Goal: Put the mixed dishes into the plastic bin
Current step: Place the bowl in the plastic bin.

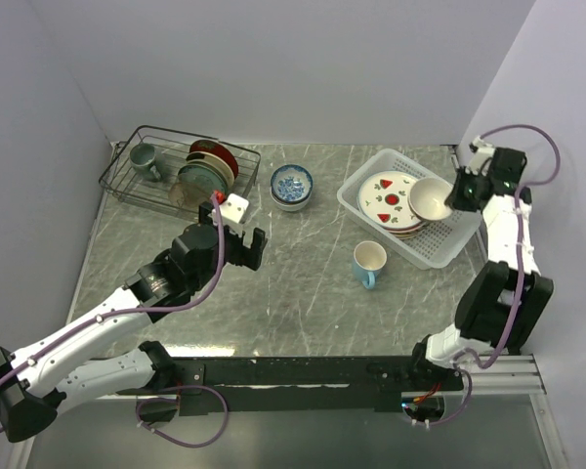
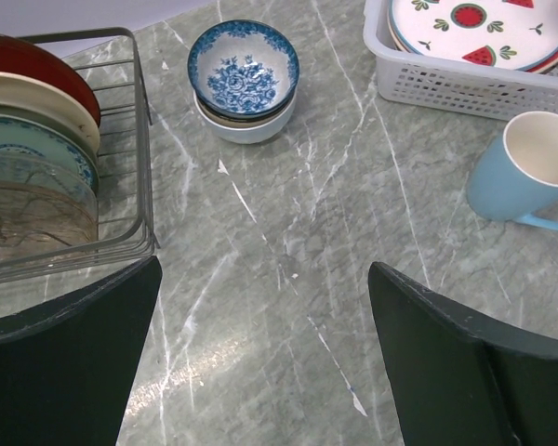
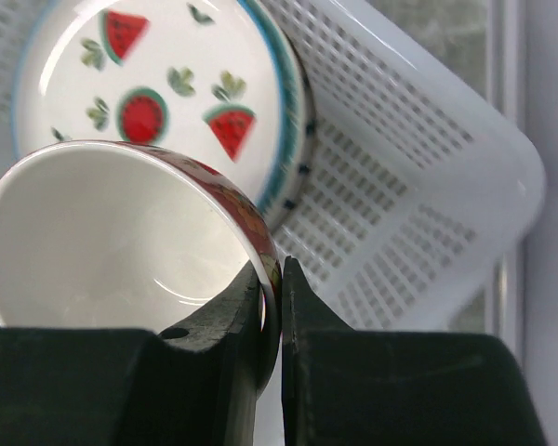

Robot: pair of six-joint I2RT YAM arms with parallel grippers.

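- Wire rack: far side of the table, beyond the left hand and off to its left. It holds a grey-green mug at the end farthest from the hand and a row of upright plates at the nearer end. In the left wrist view the rack's corner lies just past the left finger.
- Left hand: released, fingers spread wide, nothing between them. It hangs over bare table.
- Blue-patterned bowl: straight ahead of the left hand, well clear of the fingertips. It is upright and nested in a pale bowl, on the table just right of the rack.
- Light blue mug: ahead and to the right of the left hand, on the table. It is upright, its cream inside visible to the wrist camera, handle on the near side. It lies just outside the bin's near wall; contact cannot be told.
- Plastic bin: beyond the mug, directly under the right hand. Inside is a stack of plates; the top one is the fruit-marked plate, lying flat.
- Right hand: clenched on the rim of a cream bowl, one finger inside, one outside.
- The bowl is tilted over the bin, above the right edge of the plate stack. Whether it touches the stack cannot be told.
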